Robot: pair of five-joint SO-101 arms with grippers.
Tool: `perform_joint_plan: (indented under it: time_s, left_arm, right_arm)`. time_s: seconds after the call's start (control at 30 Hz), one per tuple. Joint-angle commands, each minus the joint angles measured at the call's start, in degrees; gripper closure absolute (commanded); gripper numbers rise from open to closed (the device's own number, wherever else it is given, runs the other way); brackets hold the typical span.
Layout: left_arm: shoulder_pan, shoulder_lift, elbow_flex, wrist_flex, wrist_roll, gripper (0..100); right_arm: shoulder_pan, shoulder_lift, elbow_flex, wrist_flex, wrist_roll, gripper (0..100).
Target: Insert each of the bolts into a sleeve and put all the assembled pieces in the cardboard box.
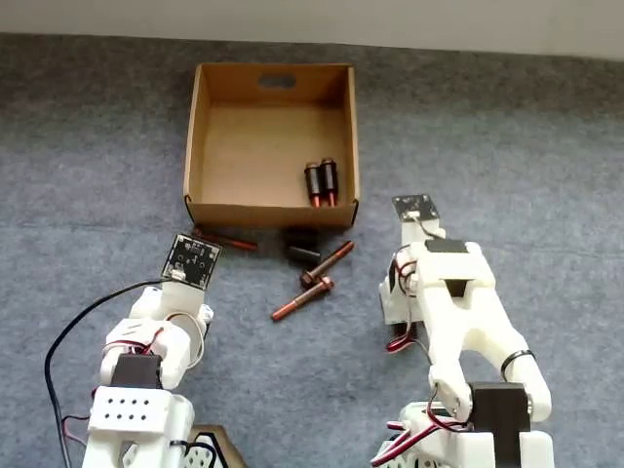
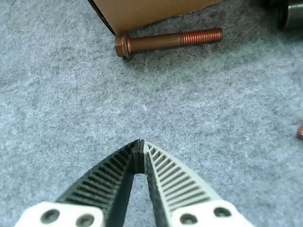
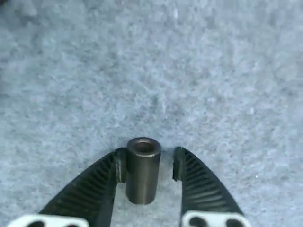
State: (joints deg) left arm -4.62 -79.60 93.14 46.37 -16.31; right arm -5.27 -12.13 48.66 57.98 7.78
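1 dark, hollow sleeve (image 3: 142, 170); 1 copper-coloured bolt (image 2: 165, 40).

Your left arm (image 1: 146, 361) was white printed shells over black servos, with red-and-white wires at the joints, a black cable (image 1: 73, 327) looping off one side and a black square board (image 1: 192, 261) at the wrist. The left gripper (image 2: 141, 146) had one black ribbed finger and one white, on white bases with dark screw holes. Your right arm (image 1: 458, 302) matched in white and black, and the right gripper (image 3: 144, 163) had two black ribbed fingers.
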Motion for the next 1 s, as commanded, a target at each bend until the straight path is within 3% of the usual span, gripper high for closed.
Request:
perform_joint_plan:
  time_s: [0.0,0.17,0.3,0.47,0.77,0.97]
  left_arm:
    - [0.6,-0.6,-0.1,-0.9,-0.4,99]
    - [0.6,-0.6,-0.1,-0.9,-0.4,99]
    - [0.6,-0.6,-0.1,-0.9,-0.4,99]
    - [0.6,-0.6,-0.1,-1.0,-0.4,99]
    - [0.6,-0.6,-0.2,-0.9,-0.4,99]
    - [0.6,-0.6,-0.4,-0.8,-0.4,99]
  right_arm:
    - [-0.5,-2.0,-2.5,-0.7,0.6,85.1]
    - [-0.5,-0.9,-2.1,-0.7,0.8,85.8]
    - [-0.5,3.6,-2.7,-1.2,3.3,99.8]
    - [-0.3,3.6,-2.9,-2.2,4.9,99.1]
    - [-0.6,-26.3,1.8,2.9,3.8,99.1]
    - [-3.6,-45.1,10.9,2.5,-3.2,99.1]
